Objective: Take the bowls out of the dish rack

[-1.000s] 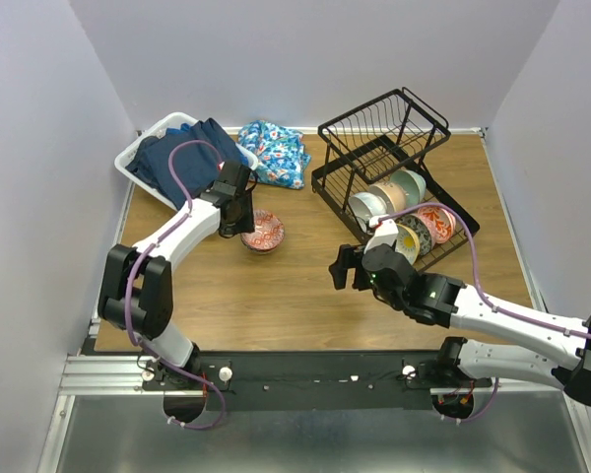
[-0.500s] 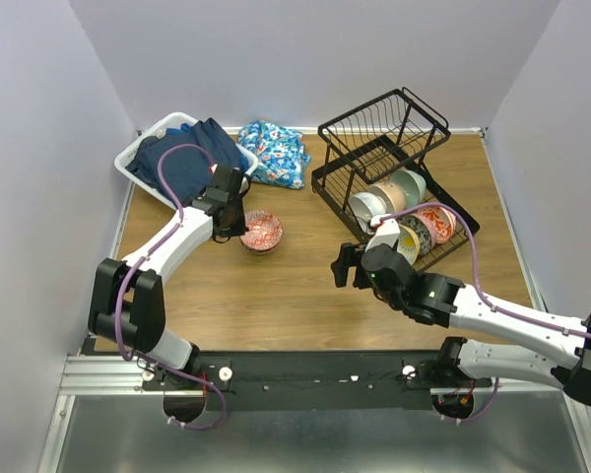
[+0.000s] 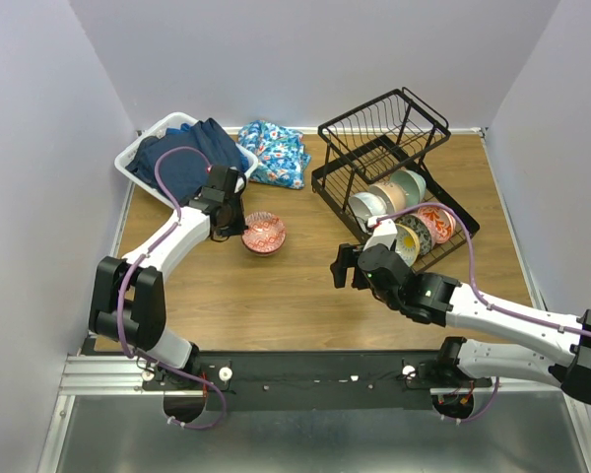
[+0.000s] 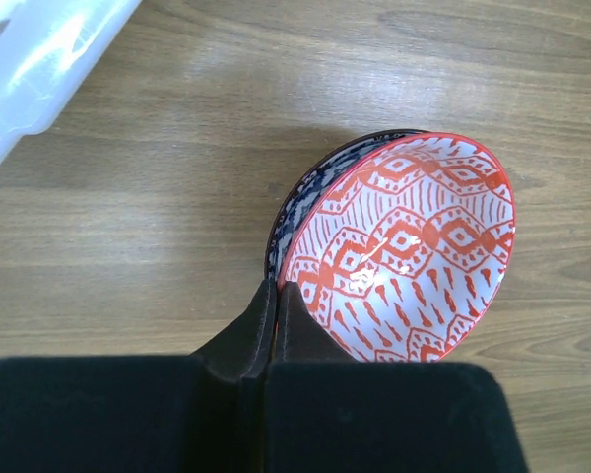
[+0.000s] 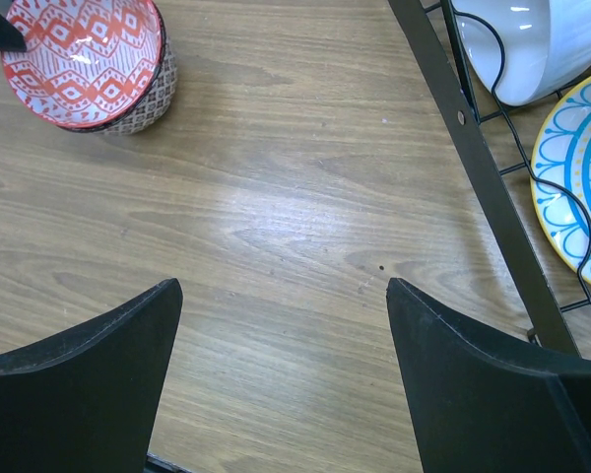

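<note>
Two bowls sit nested on the table point(image 4: 177, 99), a red-orange bowl point(image 4: 404, 256) tilted inside a darker bowl point(image 5: 143, 116). Left gripper point(image 4: 273, 291) pinches the red-orange rim; right gripper point(image 5: 283, 286) hangs spread and empty beside the dish rack point(image 5: 467, 138).

Bright, even, soft light falls from above, and shadows in the top view are faint. In the left wrist view a pale sheen lies on the table point(image 4: 305, 59) above the red bowl point(image 4: 404, 246). A small glint sits inside the bowl and a soft shadow lies left of it. The basket point(image 4: 39, 59) up-left of it is washed out and blurred.
</note>
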### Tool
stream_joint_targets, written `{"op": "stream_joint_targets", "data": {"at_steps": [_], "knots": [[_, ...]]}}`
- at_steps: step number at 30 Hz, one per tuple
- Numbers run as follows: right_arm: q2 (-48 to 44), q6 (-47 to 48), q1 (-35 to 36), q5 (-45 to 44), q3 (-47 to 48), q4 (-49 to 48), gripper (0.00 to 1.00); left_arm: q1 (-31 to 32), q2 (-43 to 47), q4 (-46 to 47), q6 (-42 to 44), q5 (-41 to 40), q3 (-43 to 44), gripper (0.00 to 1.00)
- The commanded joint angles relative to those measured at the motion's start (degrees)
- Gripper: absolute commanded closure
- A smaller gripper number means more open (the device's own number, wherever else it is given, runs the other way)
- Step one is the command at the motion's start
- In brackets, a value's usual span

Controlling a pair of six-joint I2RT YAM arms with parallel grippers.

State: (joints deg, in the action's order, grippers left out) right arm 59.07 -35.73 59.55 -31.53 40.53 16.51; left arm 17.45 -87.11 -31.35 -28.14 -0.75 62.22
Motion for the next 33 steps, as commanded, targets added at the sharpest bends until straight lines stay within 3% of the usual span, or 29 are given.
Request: {"op": "stream_joint_targets", "data": {"at_steps": [1, 16, 21, 30, 33], "knots": [[0.3, -0.4, -0.2, -2.4, 0.2, -0.5, 0.08, -0.2, 0.1, 4.4, -2.4, 5.6, -0.9, 1.0], [0.4, -0.8, -0.4, -2.3, -0.1, -0.9, 0.08, -0.6, -1.3, 7.3, -2.5, 7.3, -5.8, 0.97], [0.7, -0.5, -1.5, -3.5, 1.5, 1.9, 0.08, -0.6, 2.4, 6.9, -1.8, 6.2, -5.7, 0.63], [-1.6, -0.9, -8.3, -6.5, 5.3, 12.1, 0.08, -0.6, 14.1, 2.1, 0.8, 2.2, -6.0, 0.24], [-2.2, -0.1, -12.1, -6.0, 6.4, 14.8, 0.08, -0.6, 19.7, 1.5, 2.3, 1.4, -8.2, 0.17]]}}
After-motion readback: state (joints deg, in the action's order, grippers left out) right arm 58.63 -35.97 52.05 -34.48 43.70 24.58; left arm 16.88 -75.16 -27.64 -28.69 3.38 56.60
